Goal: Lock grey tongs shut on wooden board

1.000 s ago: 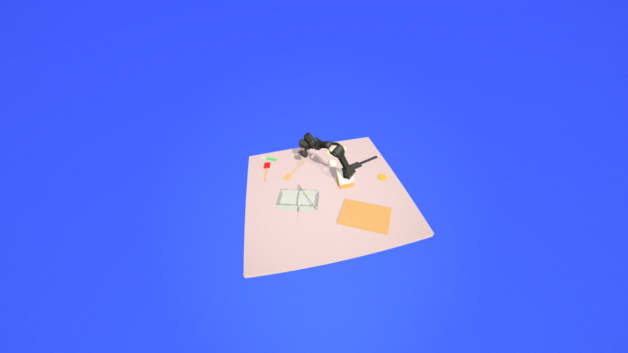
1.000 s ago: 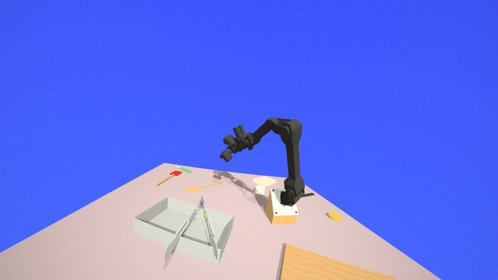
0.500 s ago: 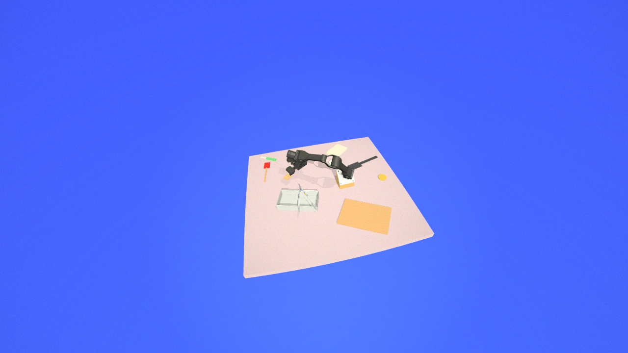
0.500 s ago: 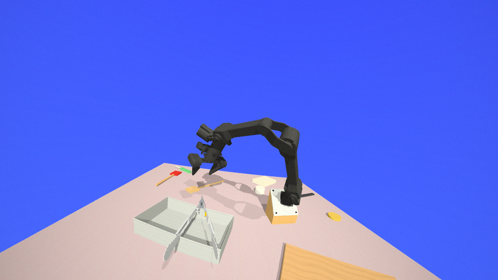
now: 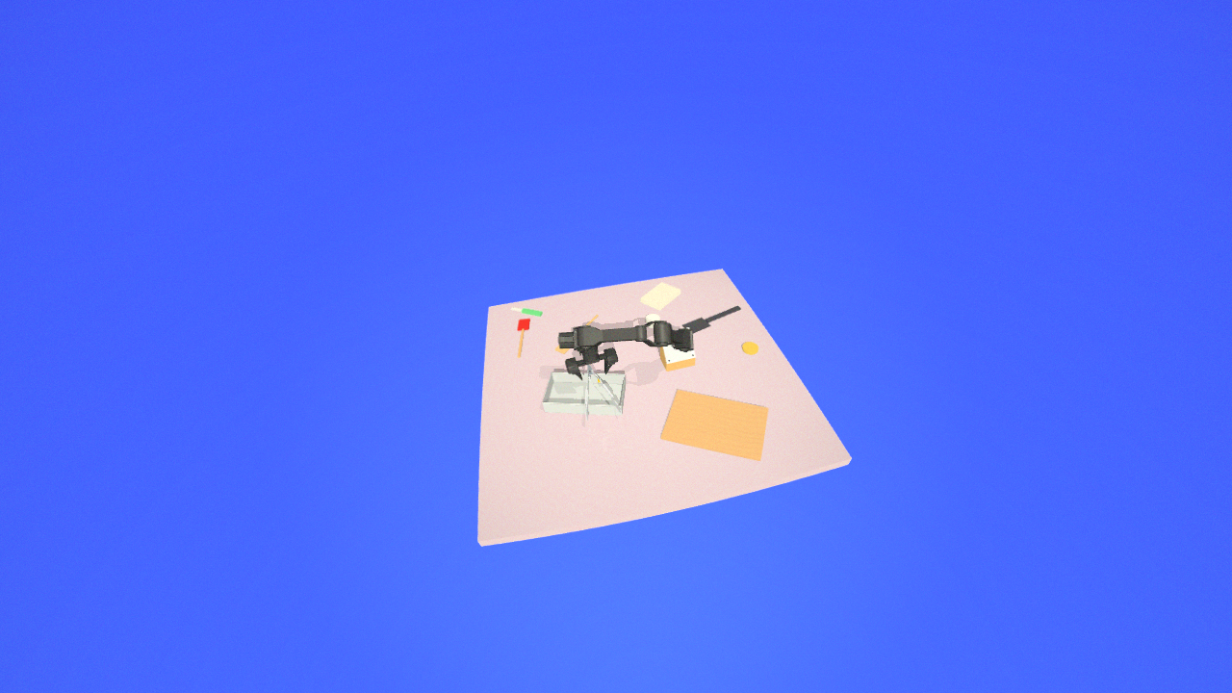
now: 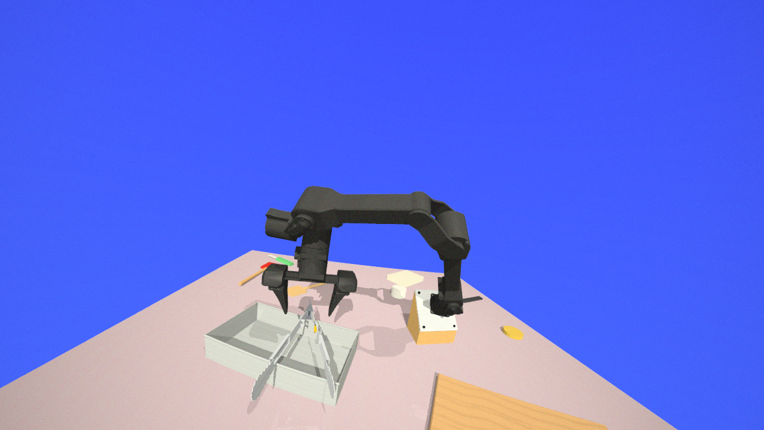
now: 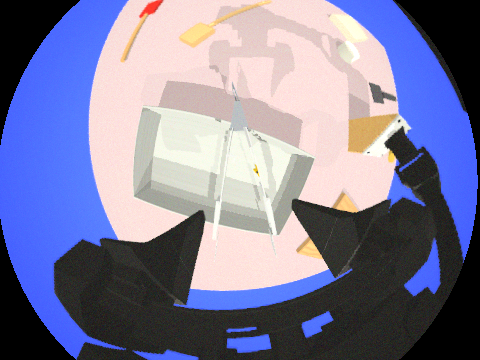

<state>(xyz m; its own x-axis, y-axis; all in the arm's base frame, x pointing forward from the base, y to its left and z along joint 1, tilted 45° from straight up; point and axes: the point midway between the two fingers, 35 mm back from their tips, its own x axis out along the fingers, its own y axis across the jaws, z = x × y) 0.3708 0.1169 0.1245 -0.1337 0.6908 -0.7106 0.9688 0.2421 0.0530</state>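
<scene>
The grey tongs [image 5: 586, 403] [image 6: 261, 380] [image 7: 239, 119] lie spread open across the roasting tin [image 5: 564, 407] [image 6: 234, 357]. Their hinge end is at the tin's back rim and their serrated jaws reach past the front wall. A small yellow part shows by one arm near the hinge. My gripper [image 5: 594, 374] [image 6: 308, 316] [image 7: 249, 209] points down, open and empty. In the exterior view its fingertips stand to either side of the hinge end; the exact height above it is unclear. The wooden board [image 5: 714, 423] [image 6: 496, 409] lies flat to the tin's right with nothing on it.
My base block [image 5: 678, 363] [image 6: 435, 337] stands behind the board. A wooden spatula [image 6: 298, 290] [image 7: 197, 34], a red-headed one [image 5: 524, 324] and a green-handled tool [image 5: 531, 312] lie behind the tin. A white cylinder [image 6: 398, 291] stands farther back; a yellow disc [image 5: 750, 347] lies right of the base.
</scene>
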